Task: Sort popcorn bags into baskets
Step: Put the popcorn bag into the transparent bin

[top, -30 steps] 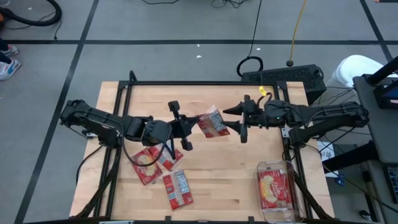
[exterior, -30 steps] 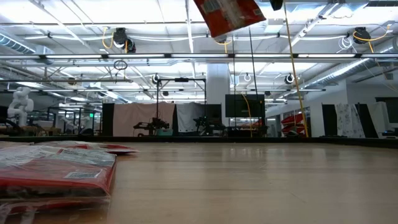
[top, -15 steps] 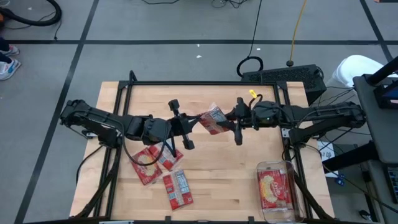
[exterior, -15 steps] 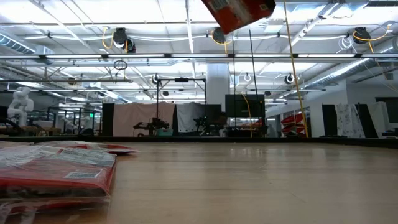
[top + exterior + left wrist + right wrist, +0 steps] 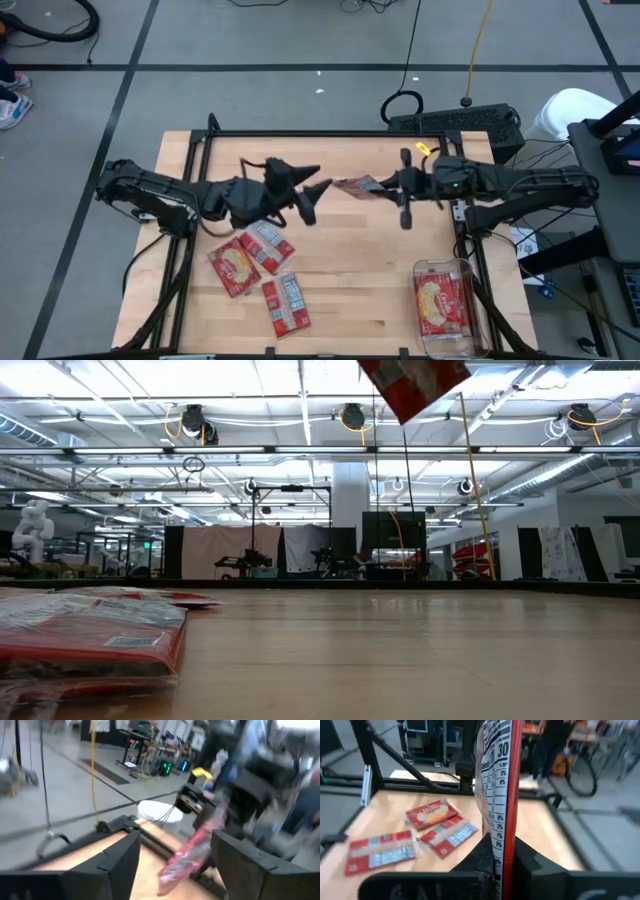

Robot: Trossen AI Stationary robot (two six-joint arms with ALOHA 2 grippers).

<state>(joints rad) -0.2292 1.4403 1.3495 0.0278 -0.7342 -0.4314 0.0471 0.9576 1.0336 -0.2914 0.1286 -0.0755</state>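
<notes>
High view, right gripper (image 5: 392, 188): over the middle of the wooden table (image 5: 360, 290), its fingers pressed onto one end of a red popcorn bag (image 5: 356, 186) held clear of the tabletop.
High view, left gripper (image 5: 312, 190): just beside the free end of that bag, fingers spread, touching nothing.
High view, other bags: three popcorn bags (image 5: 258, 268) lie on the table below the left arm; two overlap, the third lies just beside them nearer the front edge.
High view, bin: a clear plastic bin (image 5: 444, 303) stands at the table's front right corner with one popcorn bag in it, picture face up.
Low view, held bag: only a red and white corner (image 5: 413, 384) shows at the top edge, high above the tabletop; neither gripper is in the picture.
Low view, table: the lying bags (image 5: 85, 628) show at the left, flat on the wood.
Left wrist view, fingers: the two dark fingers (image 5: 107, 865) stand wide apart; the held bag (image 5: 192, 851) hangs edge-on beyond the gap, with the right arm blurred behind it.
Right wrist view, grip: the held bag (image 5: 501, 780) stands edge-on, pinched between the gripper's dark fingers (image 5: 532, 860), its nutrition panel facing the camera.
Right wrist view, beyond: the three bags (image 5: 415, 836) lie on the table, well apart from the held one.
</notes>
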